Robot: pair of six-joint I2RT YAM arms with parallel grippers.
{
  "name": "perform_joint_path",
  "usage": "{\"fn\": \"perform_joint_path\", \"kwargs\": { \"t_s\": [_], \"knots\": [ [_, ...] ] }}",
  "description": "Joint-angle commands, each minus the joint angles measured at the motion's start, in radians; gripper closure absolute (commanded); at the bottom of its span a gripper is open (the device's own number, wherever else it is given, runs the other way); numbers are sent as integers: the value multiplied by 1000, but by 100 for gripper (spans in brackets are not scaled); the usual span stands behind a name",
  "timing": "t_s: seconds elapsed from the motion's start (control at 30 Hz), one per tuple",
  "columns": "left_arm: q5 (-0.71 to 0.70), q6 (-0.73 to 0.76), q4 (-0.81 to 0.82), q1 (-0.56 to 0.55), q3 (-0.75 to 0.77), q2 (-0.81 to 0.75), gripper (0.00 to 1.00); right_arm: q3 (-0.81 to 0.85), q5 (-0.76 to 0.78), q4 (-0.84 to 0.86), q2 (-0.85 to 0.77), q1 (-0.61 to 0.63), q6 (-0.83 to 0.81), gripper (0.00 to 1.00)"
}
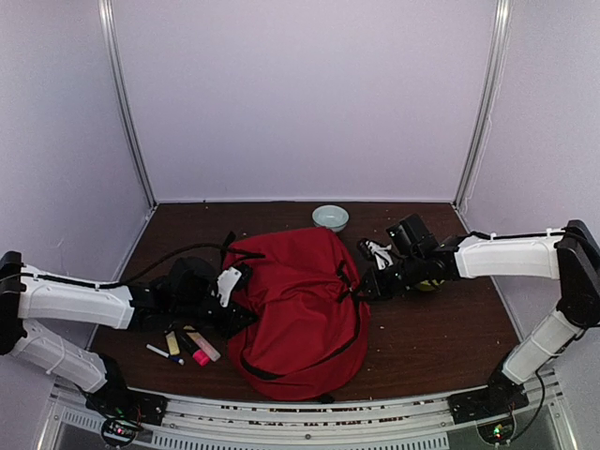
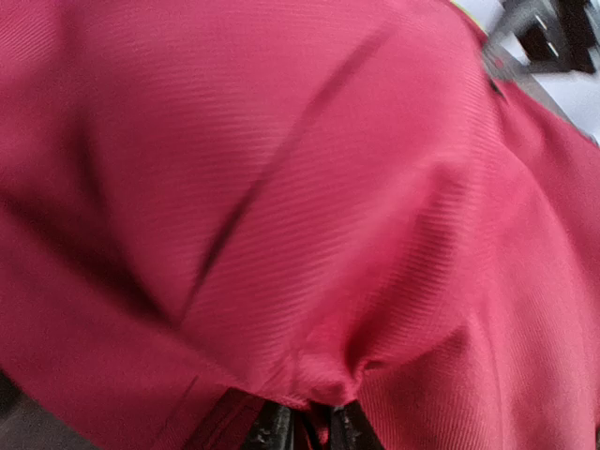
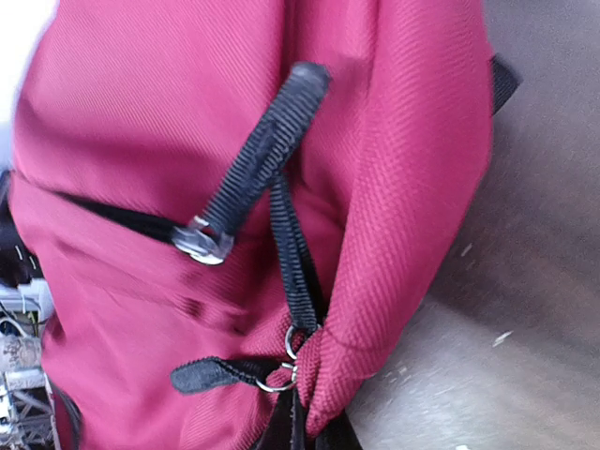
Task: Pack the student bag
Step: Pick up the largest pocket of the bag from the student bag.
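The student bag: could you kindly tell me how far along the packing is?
Nothing is visibly packed yet. In hand: the left gripper and right gripper each pinch red fabric of the student bag. Left to do: the markers lie on the table beside it.

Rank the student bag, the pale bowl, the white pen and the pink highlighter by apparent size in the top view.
1. student bag, by far the largest.
2. pale bowl.
3. white pen and pink highlighter: both small and much alike. The highlighter's full length is hard to make out, so I won't rank them.
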Motion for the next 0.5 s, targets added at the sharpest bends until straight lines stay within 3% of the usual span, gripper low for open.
{"fn": "perform_joint_path", "kwargs": {
  "t_s": [0.0, 0.17, 0.23, 0.33, 0.4, 0.47],
  "knots": [
    [113, 80, 159, -106, 88, 60, 84, 130, 71, -62, -72, -33, -101, 100],
    [191, 236, 167, -258, 233, 170, 84, 353, 149, -226, -85, -35, -255, 100],
    [194, 269, 158, -286, 277, 197, 90, 433, 145, -262, -103, -36, -309, 100],
    [205, 285, 196, -300, 297, 200, 91, 497, 150, -281, -145, -36, -395, 100],
    [209, 315, 200, -317, 313, 205, 87, 522, 135, -265, -172, -35, -448, 100],
    [161, 362, 155, -350, 354, 196, 73, 548, 77, -252, -190, -36, -493, 100]
  ]
}}
